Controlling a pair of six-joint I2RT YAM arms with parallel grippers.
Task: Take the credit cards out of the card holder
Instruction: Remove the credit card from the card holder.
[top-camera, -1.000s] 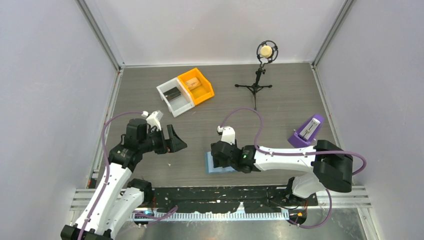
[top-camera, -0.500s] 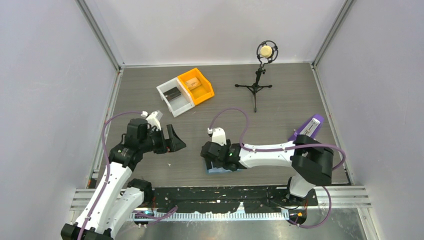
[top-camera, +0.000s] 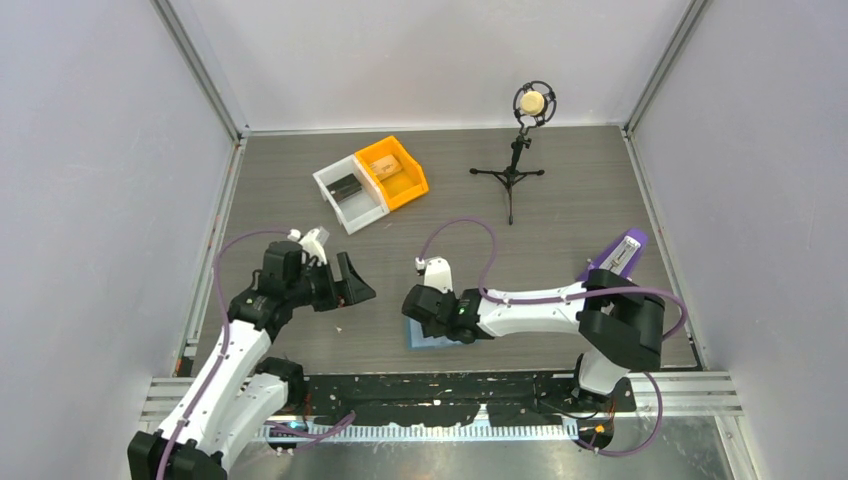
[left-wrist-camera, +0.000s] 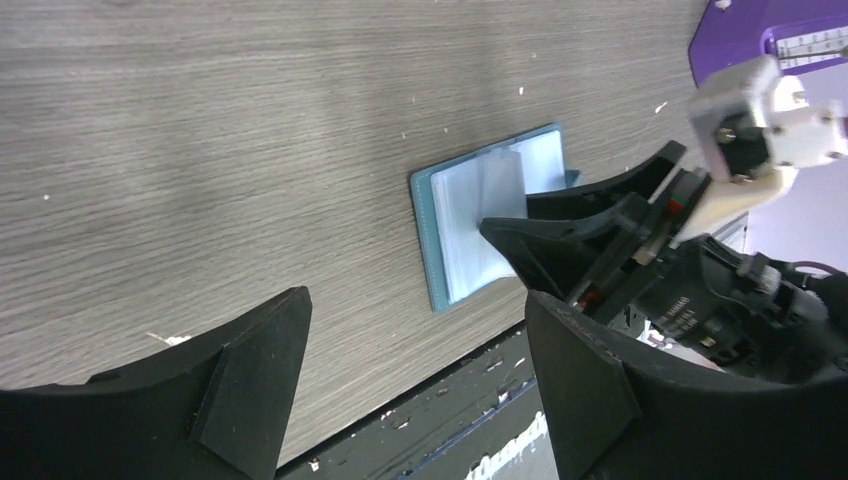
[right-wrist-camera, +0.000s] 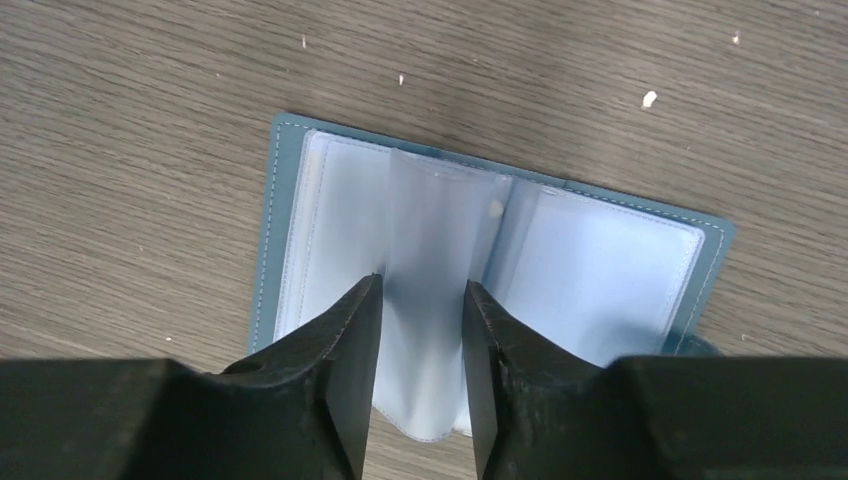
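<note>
The card holder (right-wrist-camera: 600, 265) lies opened flat on the tabletop (top-camera: 560, 190) near its front edge, clear pockets facing up, and the right hand (right-wrist-camera: 420, 290) reaches down onto its middle. That hand's fingers stand a narrow gap apart with one clear leaf (right-wrist-camera: 425, 220) raised between them. Whether they pinch the leaf or merely straddle it cannot be told from these views. The pockets showing on either side of the leaf look empty; no card edge or colour shows through the plastic. Well apart, toward the back left, a black card (top-camera: 345, 186) rests in the white bin (top-camera: 335, 208) and a tan card (top-camera: 389, 166) in the orange bin (top-camera: 416, 165) just beside it. The task therefore reads as nearly or wholly done, and the step in hand looks like a check — paging through the leaves for anything left inside. The left hand (left-wrist-camera: 415, 300) hovers wide open and empty above bare tabletop to the left of the card holder, pointed toward it. The next move calls for turning the raised leaf gently enough that the light card holder neither slides nor folds shut. If a pocket does hold a card, the left hand would likely need to pin a cover while the right draws the card out by its edge.
</note>
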